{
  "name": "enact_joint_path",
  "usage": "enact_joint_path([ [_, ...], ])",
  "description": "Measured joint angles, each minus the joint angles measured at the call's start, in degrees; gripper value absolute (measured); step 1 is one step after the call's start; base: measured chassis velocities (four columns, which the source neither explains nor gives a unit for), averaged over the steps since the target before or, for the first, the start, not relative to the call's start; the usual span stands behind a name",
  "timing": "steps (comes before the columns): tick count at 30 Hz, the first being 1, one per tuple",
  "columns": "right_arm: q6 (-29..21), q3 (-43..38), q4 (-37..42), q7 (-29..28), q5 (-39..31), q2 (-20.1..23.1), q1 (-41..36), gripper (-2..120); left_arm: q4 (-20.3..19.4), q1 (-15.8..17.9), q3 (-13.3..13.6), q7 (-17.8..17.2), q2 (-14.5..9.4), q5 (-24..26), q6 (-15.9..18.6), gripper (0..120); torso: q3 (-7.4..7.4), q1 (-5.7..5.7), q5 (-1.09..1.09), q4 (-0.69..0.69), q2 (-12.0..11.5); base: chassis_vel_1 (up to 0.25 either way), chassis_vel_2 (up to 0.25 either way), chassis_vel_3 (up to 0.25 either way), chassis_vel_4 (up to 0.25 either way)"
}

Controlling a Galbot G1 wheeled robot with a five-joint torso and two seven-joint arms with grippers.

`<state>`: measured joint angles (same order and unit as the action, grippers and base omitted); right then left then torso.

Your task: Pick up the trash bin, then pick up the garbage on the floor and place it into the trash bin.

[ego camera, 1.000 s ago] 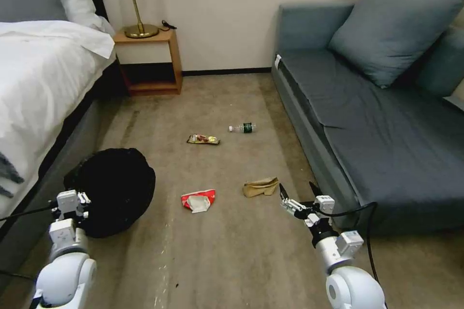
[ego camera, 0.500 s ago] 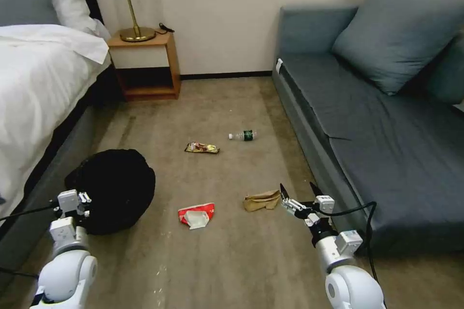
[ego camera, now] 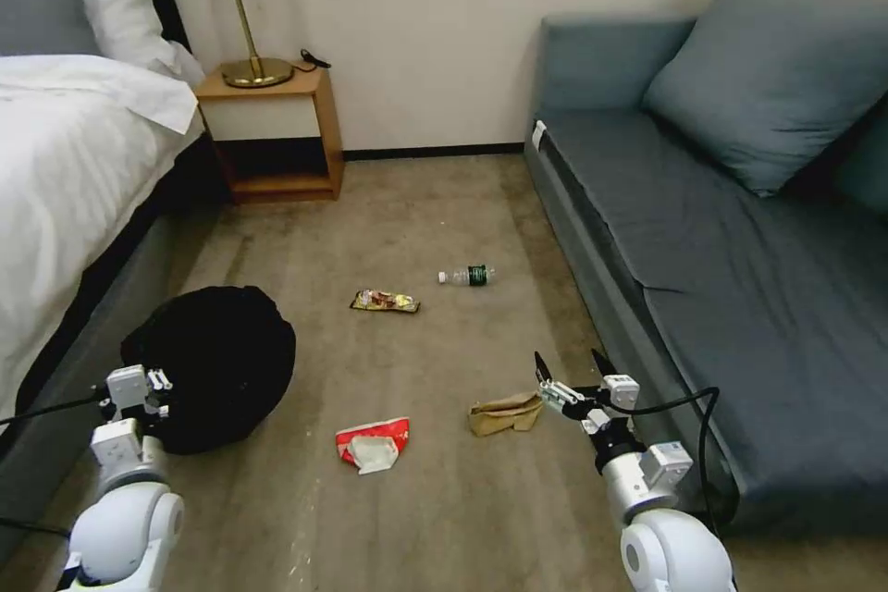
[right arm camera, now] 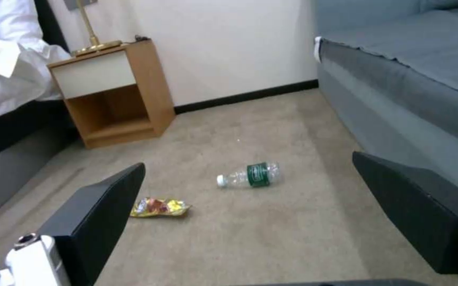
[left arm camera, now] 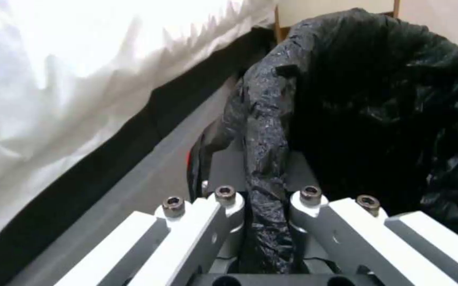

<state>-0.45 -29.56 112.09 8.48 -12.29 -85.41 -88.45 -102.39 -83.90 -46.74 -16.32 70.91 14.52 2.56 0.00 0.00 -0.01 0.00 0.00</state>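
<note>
- Far left: bed [ego camera: 65, 166] with overhanging white sheet, dark bed base running alongside the trash bin [ego camera: 217, 361]; little slack on that side, open carpet [ego camera: 435, 499] only toward the middle.
- Left gripper [ego camera: 148, 388] clamped on the bin's near rim, black liner [left arm camera: 263, 167] pinched between the jaws in the left wrist view. Probably light and rigid under a slippery, loose liner; grip best kept on rim plus liner, not liner alone.
- Red-and-white wrapper [ego camera: 373, 442] on the carpet in front of the bin: crumpled, light, soft; raised fold looks the easiest pinch.
- Snack wrapper [ego camera: 385, 301] further out: flat, hard to get under.
- Bottle [ego camera: 469, 276] beyond, lying down: light, likely to roll; grab across the body.
- Brown paper bag [ego camera: 505, 413] just beside the right gripper [ego camera: 566, 368]; jaws spread wide, empty, above the floor.
- Right: sofa [ego camera: 703, 268] edge close to that arm, limits outward swing.
</note>
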Motion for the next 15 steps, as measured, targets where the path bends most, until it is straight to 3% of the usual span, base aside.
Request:
enact_joint_path([
  [10, 0.7, 0.9, -1.1, 1.1, -0.3, 0.2, 0.6, 100, 0.4, 0.5, 0.0, 0.0, -0.1, 0.0, 0.0, 6, 0.00, 0.00, 0.01, 0.00, 0.0, -0.099, 0.106, 0.098, -0.103],
  [15, 0.7, 1.9, -1.4, 3.3, -1.3, 2.4, 1.7, 100, 0.5, 0.8, 0.2, 0.0, -0.4, 0.0, 0.1, 6, 0.00, 0.00, 0.01, 0.00, 0.0, -0.045, 0.078, 0.039, -0.053],
])
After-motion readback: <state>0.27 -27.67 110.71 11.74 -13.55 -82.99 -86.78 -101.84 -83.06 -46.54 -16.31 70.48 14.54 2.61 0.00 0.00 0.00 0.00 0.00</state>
